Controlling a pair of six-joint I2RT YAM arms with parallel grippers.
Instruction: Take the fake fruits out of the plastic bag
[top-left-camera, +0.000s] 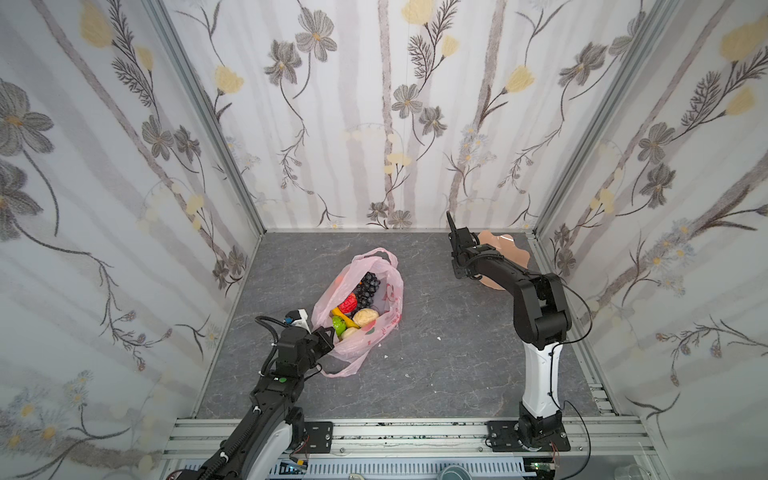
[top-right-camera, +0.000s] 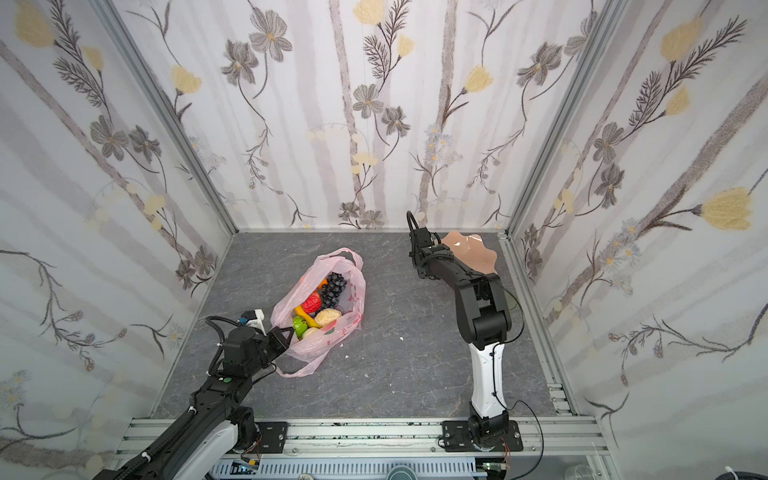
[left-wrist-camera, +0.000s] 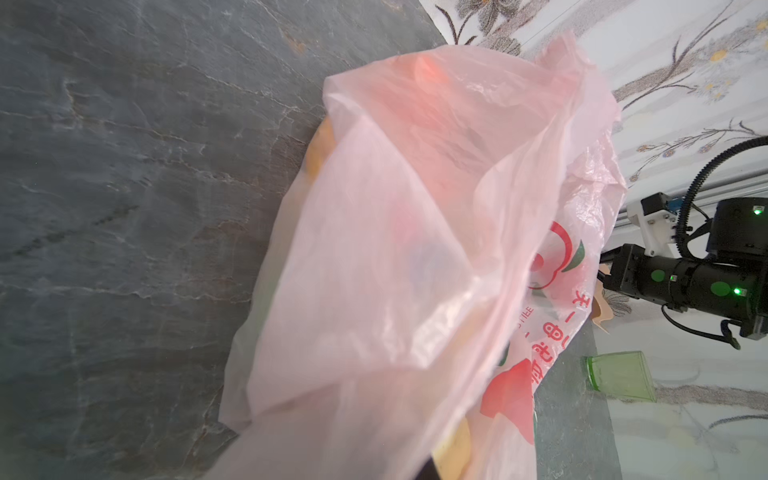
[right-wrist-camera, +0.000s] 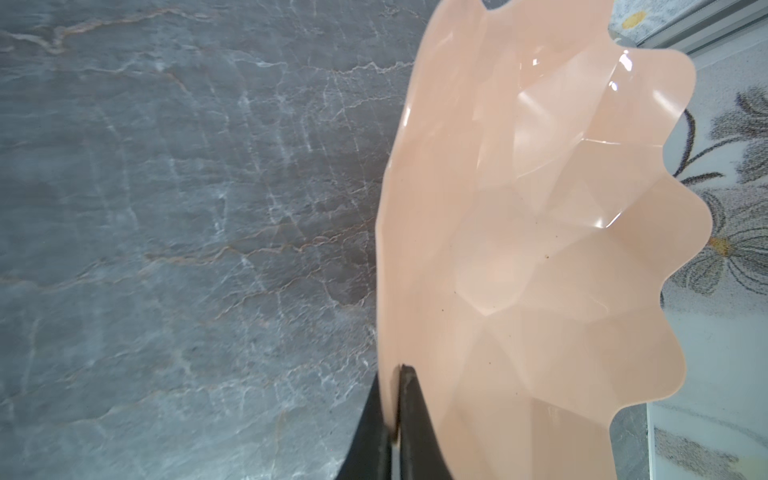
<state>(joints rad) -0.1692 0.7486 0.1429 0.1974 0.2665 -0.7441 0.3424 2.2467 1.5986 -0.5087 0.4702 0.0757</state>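
Fake fruits (top-left-camera: 356, 308) inside plastic bag (top-left-camera: 390, 296); left gripper (top-left-camera: 329, 335) pinching its rim; right gripper (right-wrist-camera: 393, 388) clamping plate (right-wrist-camera: 540, 208) edge

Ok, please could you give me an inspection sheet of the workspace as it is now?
Surface: grey marbled table, a few white crumbs.
Job's things: plastic bag lies open; grape bunch, red fruit, banana, green fruit and beige fruit are inside.
Clutter: peach plate; green cup by a wall.
Tools: left tool shut on the bag's near edge; right tool shut on the plate's rim.
Cables: black cables loop along both arms.
Surroundings: floral wallpaper walls, aluminium frame.
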